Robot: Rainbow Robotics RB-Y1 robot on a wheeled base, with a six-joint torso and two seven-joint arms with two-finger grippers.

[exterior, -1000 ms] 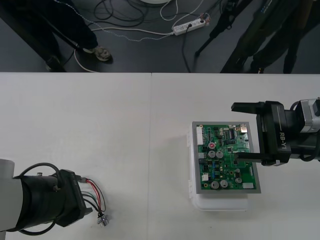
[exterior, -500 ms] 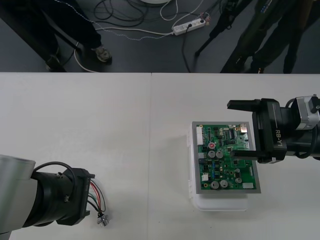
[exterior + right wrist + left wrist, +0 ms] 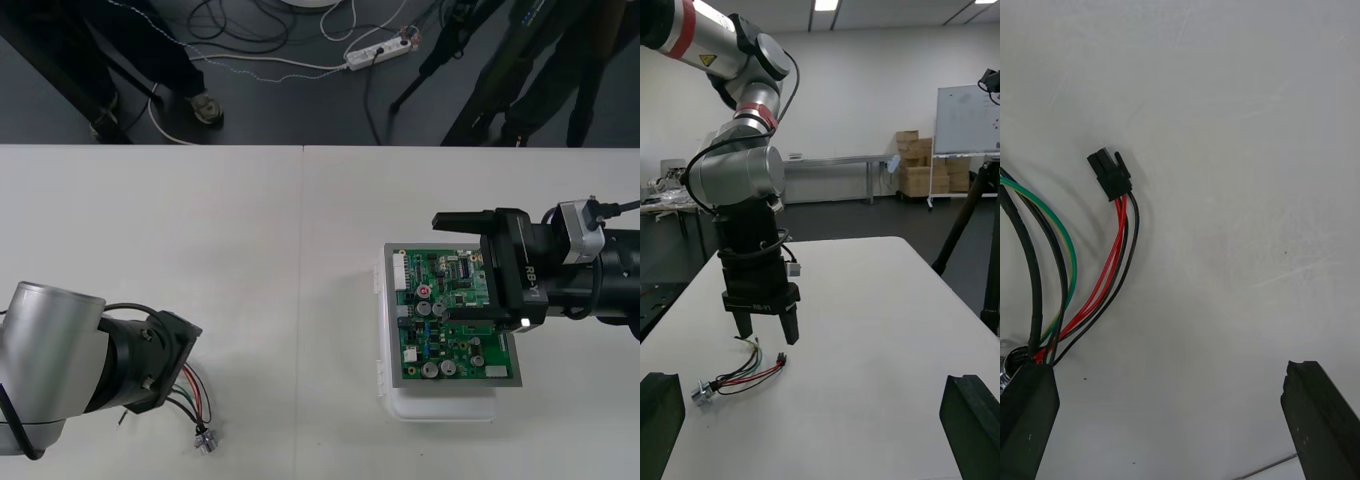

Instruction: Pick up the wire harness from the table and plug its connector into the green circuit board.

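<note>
The left gripper (image 3: 767, 330) hangs wide open over the wire harness (image 3: 745, 371).
It lies on the table (image 3: 250, 250) under that claw, wires (image 3: 1112, 262) running from one finger (image 3: 1026, 420) out to the black plug (image 3: 1110, 174). The right gripper (image 3: 460, 265), open too, is over the green board (image 3: 450, 330), far off.

Left gripper (image 3: 767, 335) hung open over the table's (image 3: 250, 250) near left corner; right gripper (image 3: 462, 265) stood open near the right edge.

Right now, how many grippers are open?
2: the left gripper hangs just over the harness, and the right gripper is over the board.
</note>
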